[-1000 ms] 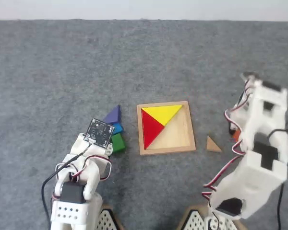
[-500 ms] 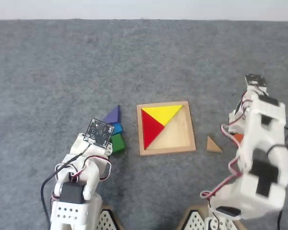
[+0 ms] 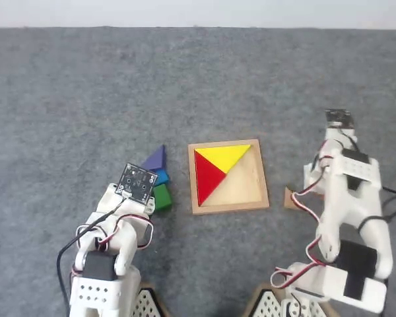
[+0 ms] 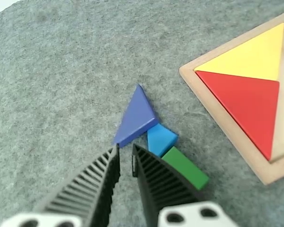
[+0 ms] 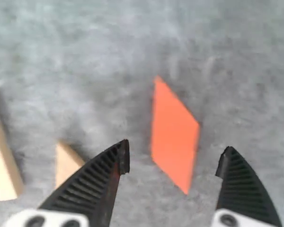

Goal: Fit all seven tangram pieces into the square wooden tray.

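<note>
Since the earlier frames the right arm (image 3: 343, 178) has been swung left and nearer. The orange parallelogram (image 5: 174, 135) is now hidden beneath it in the high view, and the plain wooden triangle (image 3: 289, 197) is half covered just right of the wooden tray (image 3: 244, 186).

In the right wrist view the right gripper (image 5: 175, 158) is seen spread wide. Nothing is held, and the parallelogram lies flat on the grey mat (image 3: 86, 86) between the fingers, its long axis roughly parallel to them.

The left gripper (image 4: 125, 150) is concealed in the high view by its own wrist board. In the left wrist view it is seen closed to a narrow slit, with nothing gripped, tips just short of the purple triangle (image 4: 136, 113).

That triangle's apex is pointed far. The small blue triangle (image 4: 161, 138) is pressed against it, and the green piece (image 4: 187, 168), partly cut off by a finger, touches the blue one on its near side.

Inside the tray, the yellow triangle (image 3: 223, 156) is set along the far edge and the red triangle (image 3: 208, 176) along the left, both tips meeting at the centre.
</note>
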